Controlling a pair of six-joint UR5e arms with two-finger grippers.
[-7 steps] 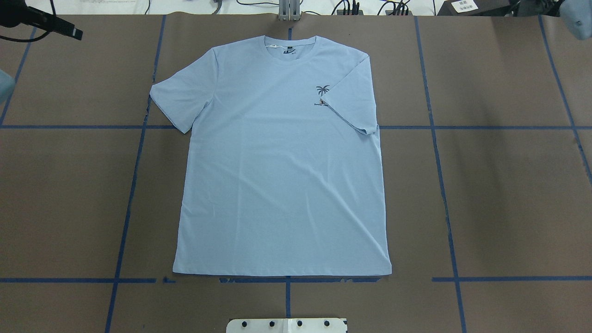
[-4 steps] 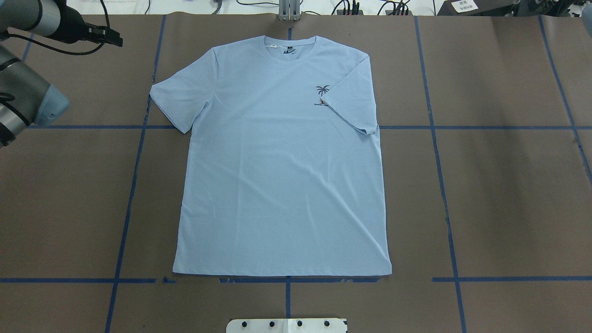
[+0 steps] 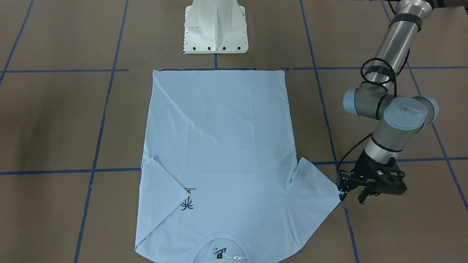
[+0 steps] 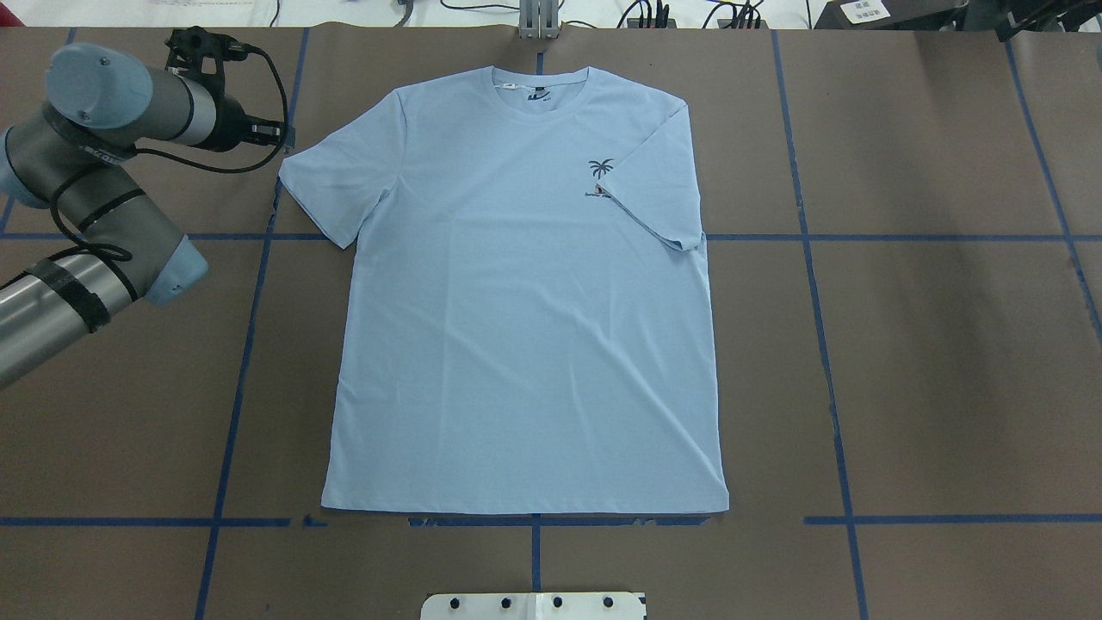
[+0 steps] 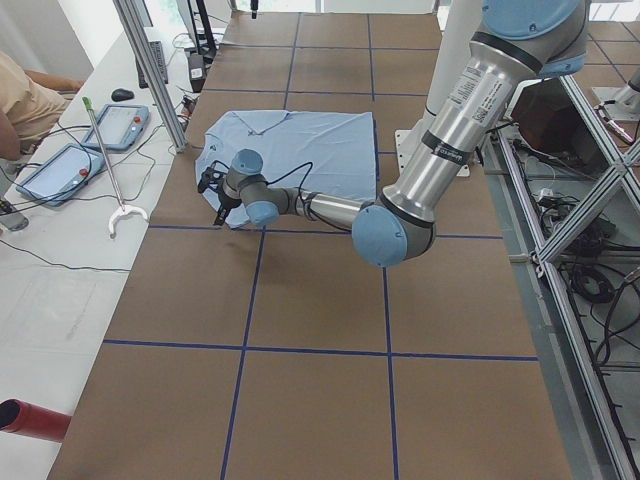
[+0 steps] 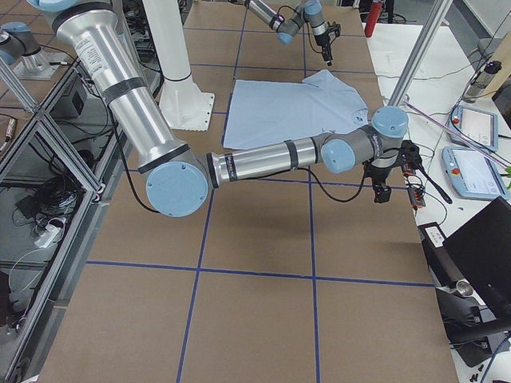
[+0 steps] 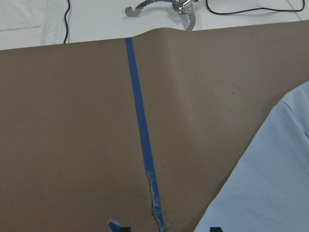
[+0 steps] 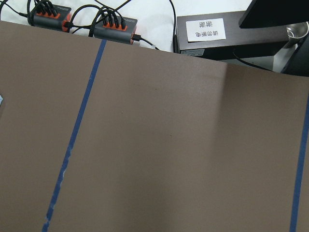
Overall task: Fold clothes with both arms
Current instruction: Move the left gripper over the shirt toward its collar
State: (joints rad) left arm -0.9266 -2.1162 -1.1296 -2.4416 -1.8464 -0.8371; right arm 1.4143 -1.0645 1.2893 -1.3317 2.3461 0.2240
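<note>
At the upper left of the overhead view I have the left arm (image 4: 103,155) reaching in over the brown table (image 4: 930,362). The left gripper (image 3: 352,198) points at the tip of the outspread sleeve (image 4: 331,181). Its fingers (image 3: 342,196) are spread apart with nothing between them. The nearer one sits just beside the sleeve's hem, though I cannot tell whether it touches the cloth. In the left wrist view that sleeve fills the lower right corner, beside a strip of blue tape (image 7: 140,121).

The light blue T-shirt (image 4: 516,344) lies flat in the middle of the overhead view. Its neck is at the top and its hem runs along the tape line near the bottom. The other sleeve (image 4: 659,185) is folded inward over the chest, and its edge meets the palm print (image 4: 601,167).

The right arm (image 6: 263,159) shows plainly only in the right side view, stretched low across the frame. There the right gripper (image 6: 382,190) hangs near the table's right edge, well apart from the shirt. I cannot tell how its fingers stand.
</note>
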